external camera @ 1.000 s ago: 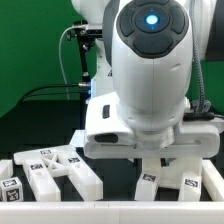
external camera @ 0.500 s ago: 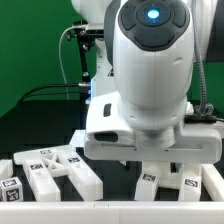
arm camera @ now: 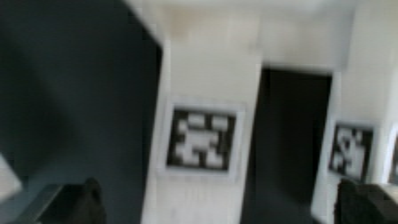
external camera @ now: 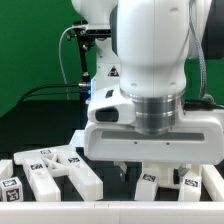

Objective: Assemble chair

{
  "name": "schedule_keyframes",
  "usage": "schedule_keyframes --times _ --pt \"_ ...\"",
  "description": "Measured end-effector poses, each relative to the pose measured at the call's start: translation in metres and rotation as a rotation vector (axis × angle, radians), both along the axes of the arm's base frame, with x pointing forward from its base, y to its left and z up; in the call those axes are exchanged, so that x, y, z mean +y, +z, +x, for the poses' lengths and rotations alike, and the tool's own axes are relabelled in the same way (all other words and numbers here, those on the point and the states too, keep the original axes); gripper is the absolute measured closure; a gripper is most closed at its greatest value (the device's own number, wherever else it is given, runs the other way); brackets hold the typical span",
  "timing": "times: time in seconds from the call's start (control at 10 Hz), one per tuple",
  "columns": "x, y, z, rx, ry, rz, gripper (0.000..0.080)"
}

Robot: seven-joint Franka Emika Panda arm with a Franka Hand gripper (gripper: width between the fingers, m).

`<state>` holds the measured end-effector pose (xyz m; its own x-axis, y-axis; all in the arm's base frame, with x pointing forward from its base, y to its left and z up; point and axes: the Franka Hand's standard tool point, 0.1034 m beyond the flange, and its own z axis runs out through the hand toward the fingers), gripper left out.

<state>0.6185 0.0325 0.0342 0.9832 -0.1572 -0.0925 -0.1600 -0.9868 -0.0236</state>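
The arm (external camera: 150, 60) has come down slightly since a second ago, and its blue-lit cap has gone out of the exterior view. Below the gripper (external camera: 143, 168) the chair parts (external camera: 60, 172) lie on the dark table (external camera: 120, 185), clustered toward the exterior view's left of it, with further blocks (external camera: 186, 182) toward the right. The wrist view shows a tagged white bar (arm camera: 201, 90) under the gripper, between its dark fingers (arm camera: 75, 203). These stand spread wide and, through the blur, seem clear of it. A second tagged piece (arm camera: 356, 120) lies beside that bar.
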Motion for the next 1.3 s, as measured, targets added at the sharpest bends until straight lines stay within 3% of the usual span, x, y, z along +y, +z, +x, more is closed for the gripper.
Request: schedule_keyframes --times 0.2,0.7,0.9,1.1,1.3 --pt "-0.002 0.002 0.006 -0.117 -0.014 -0.018 0.0151" --pt "-0.003 0.003 0.005 -0.096 -0.016 -0.015 0.0151" --pt "-0.011 0.03 0.017 -0.045 -0.023 0.007 0.0151" --pt "-0.03 0.064 0.025 -0.03 -0.005 0.028 0.0151" --pt "-0.059 0.071 0.026 -0.047 0.071 0.035 0.0151"
